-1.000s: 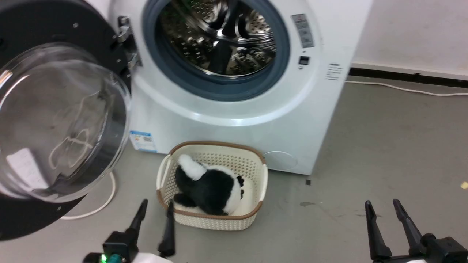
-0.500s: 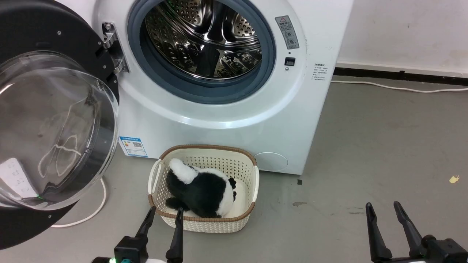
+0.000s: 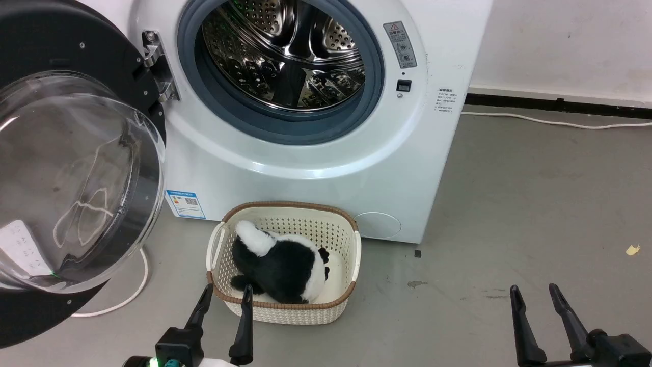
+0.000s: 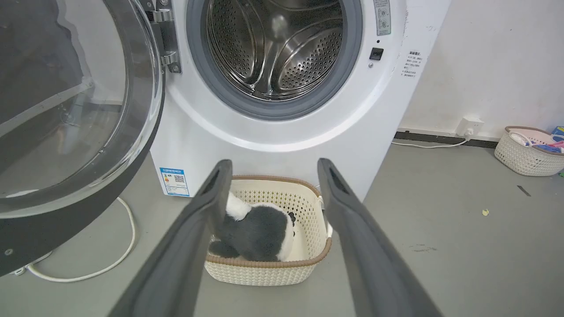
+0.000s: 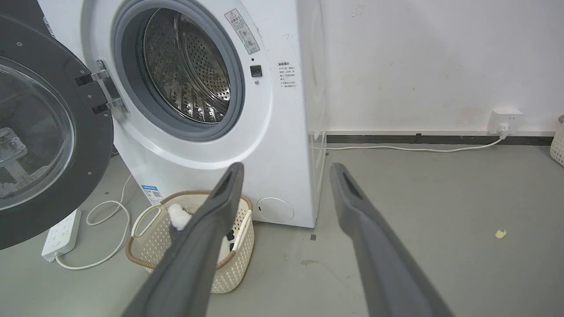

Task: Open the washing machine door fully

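Here the washing machine door [image 3: 76,173] is swung wide open to the left of the washing machine [image 3: 316,173], hung on its metal hinge [image 3: 155,66], and the steel drum [image 3: 285,51] is exposed. A cream basket [image 3: 290,206] holding a black-and-white plush toy [image 3: 280,265] is set against the machine's front. The left gripper [image 3: 227,289] is held at the basket's near edge, fingers apart and empty. The right gripper [image 3: 533,288], likewise apart, is held over the floor [image 3: 509,204].
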